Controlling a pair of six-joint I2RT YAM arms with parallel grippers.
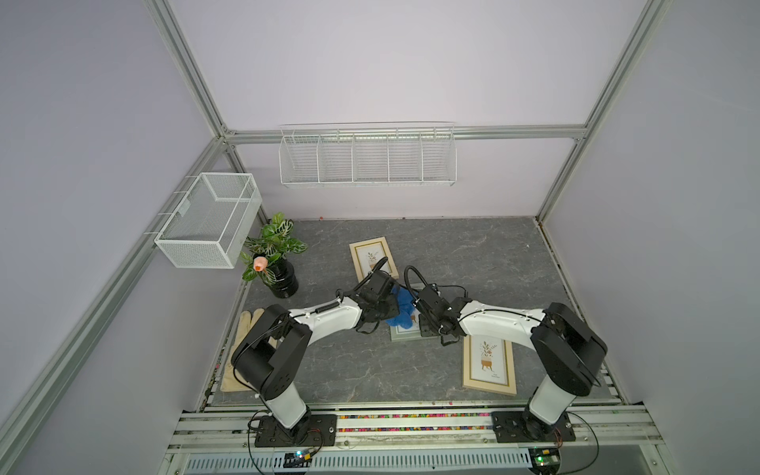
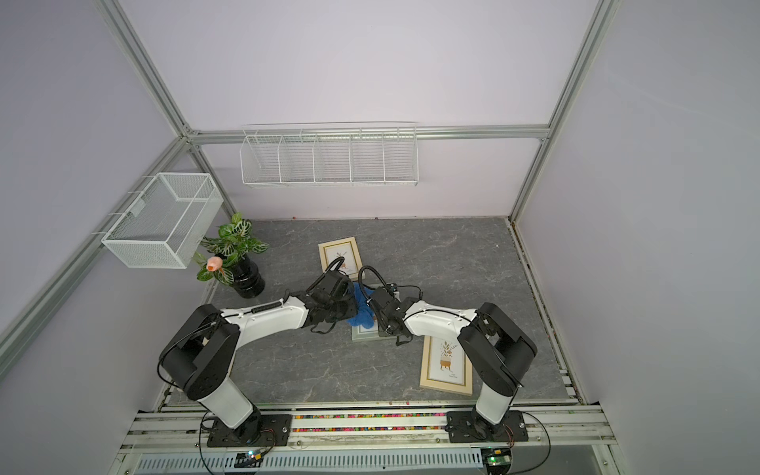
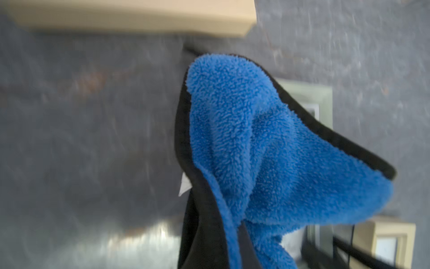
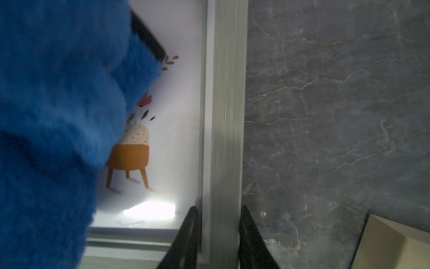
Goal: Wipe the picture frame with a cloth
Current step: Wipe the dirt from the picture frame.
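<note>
A grey-green picture frame (image 1: 405, 336) (image 2: 364, 335) lies flat mid-table, showing a print of a vase on a stool. My right gripper (image 4: 218, 216) is shut on its long side rail (image 4: 229, 116), one finger (image 4: 189, 233) over the glass side, one on the outer side. The royal-blue plush cloth (image 3: 256, 139) with a dark edge hangs bunched from my left gripper (image 1: 386, 308), which is shut on it; its fingers are hidden by the fabric. The cloth (image 1: 401, 310) (image 4: 58, 116) drapes over the frame's left part and covers part of the print.
A beige frame (image 1: 373, 258) lies behind the grippers, another (image 1: 489, 362) at the front right, close to the right arm. A plant in a black vase (image 1: 279, 271) and a beige glove (image 1: 242, 349) sit at the left. A mesh basket (image 1: 209, 218) and a wire rack (image 1: 368, 158) hang on the walls.
</note>
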